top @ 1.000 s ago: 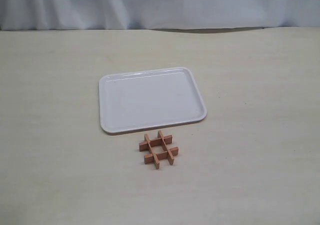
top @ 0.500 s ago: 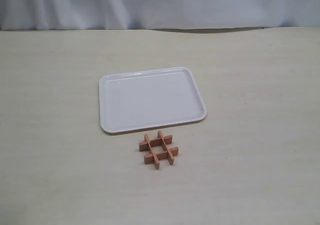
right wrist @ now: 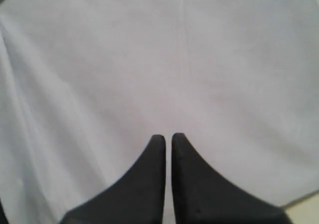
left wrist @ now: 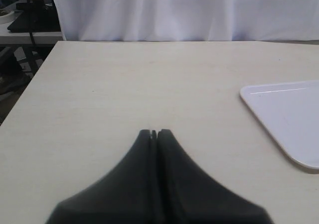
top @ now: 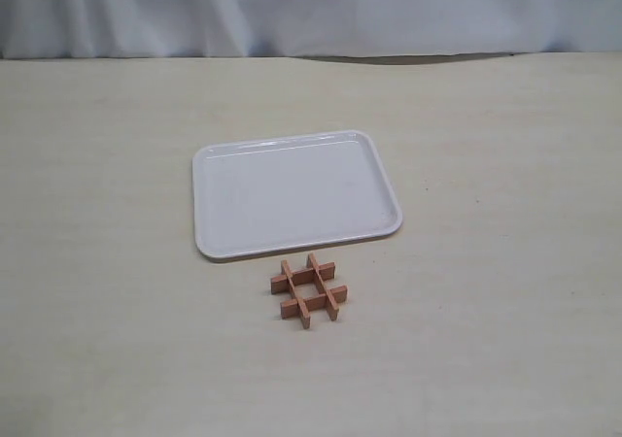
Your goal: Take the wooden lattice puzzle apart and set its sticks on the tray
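Note:
The wooden lattice puzzle [top: 308,290] lies whole on the table, its reddish-brown sticks still interlocked in a hash shape, just in front of the white tray [top: 293,195]. Nothing lies on the tray. Neither arm shows in the exterior view. My left gripper [left wrist: 154,133] is shut with nothing in it, above bare table, and a corner of the tray [left wrist: 286,114] shows off to one side of it. My right gripper [right wrist: 168,137] is shut and empty, with only white cloth before it. The puzzle does not show in either wrist view.
A white cloth backdrop [top: 311,10] hangs along the table's far edge. In the left wrist view the table's side edge [left wrist: 30,82] drops off to dark equipment [left wrist: 30,12] beyond.

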